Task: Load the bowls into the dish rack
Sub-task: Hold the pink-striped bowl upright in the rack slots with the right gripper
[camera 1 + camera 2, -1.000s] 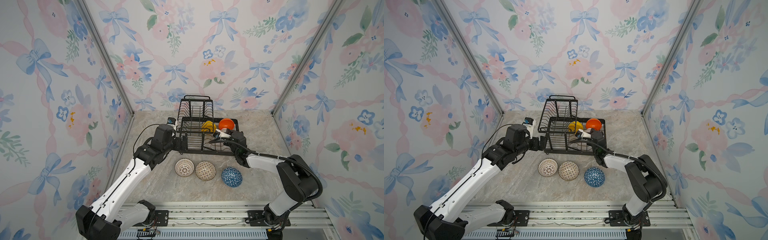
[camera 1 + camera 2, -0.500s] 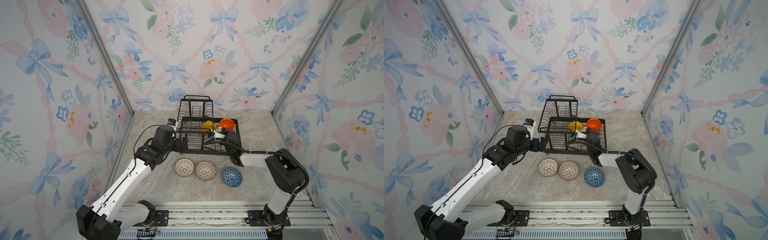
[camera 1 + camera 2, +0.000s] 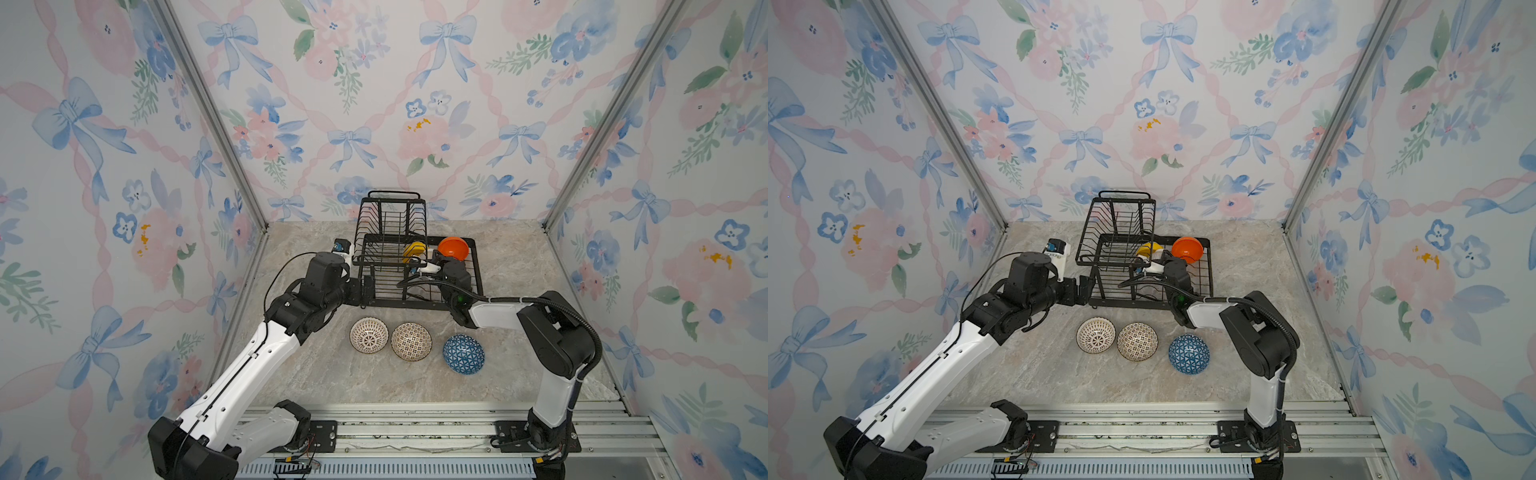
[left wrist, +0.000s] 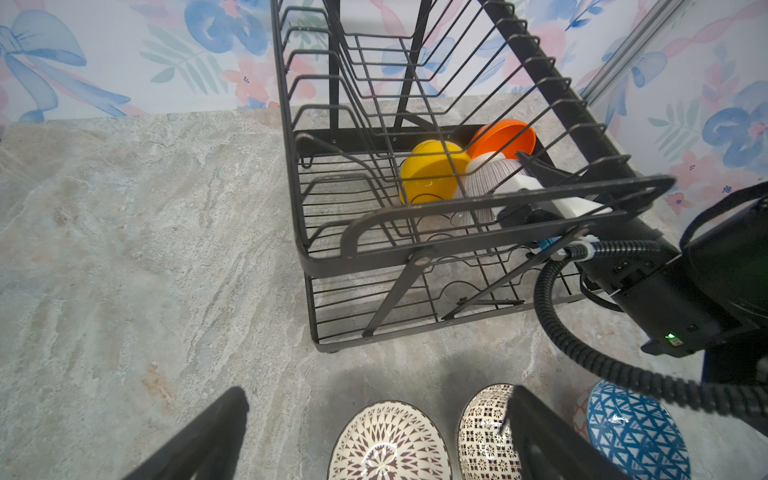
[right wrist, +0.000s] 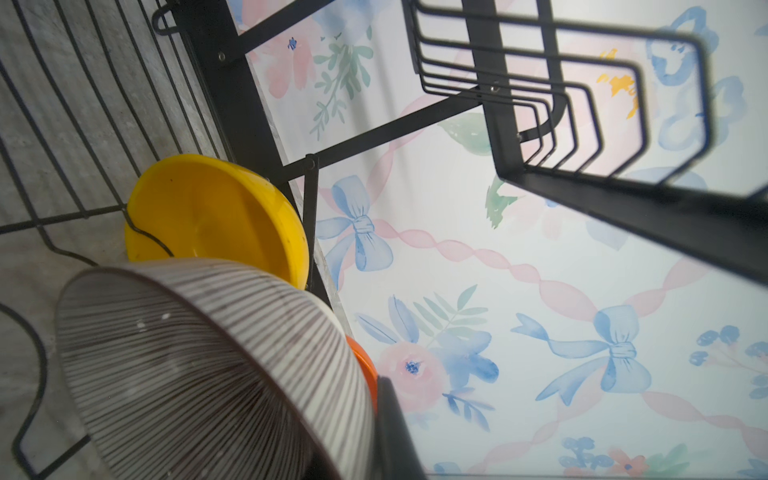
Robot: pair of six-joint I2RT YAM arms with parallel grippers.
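Note:
The black wire dish rack [image 3: 390,195] [image 3: 1125,194] stands at the back of the table. On its lower tray lean a yellow bowl [image 3: 414,250] [image 5: 216,212] and an orange bowl [image 3: 453,246] [image 4: 505,135]. My right gripper [image 3: 432,266] [image 5: 365,436] reaches into that tray, shut on the rim of the dark-striped bowl [image 4: 486,178] [image 5: 187,365], just in front of the yellow one. The lattice bowl [image 3: 369,335] [image 4: 388,444], mosaic bowl [image 3: 411,341] [image 4: 484,432] and blue bowl [image 3: 464,354] [image 4: 636,432] lie in a row before the rack. My left gripper [image 3: 361,291] [image 4: 376,395] hangs open by the rack's front left corner.
The rack's raised upper basket [image 4: 478,205] overhangs the left part of the tray. A black cable [image 4: 582,349] loops from the right wrist back along the forearm. Floral walls [image 3: 124,208] close in three sides.
The right arm has swung left, carrying the striped bowl a little further left along the lower tray toward the yellow bowl. The left arm has stayed still.

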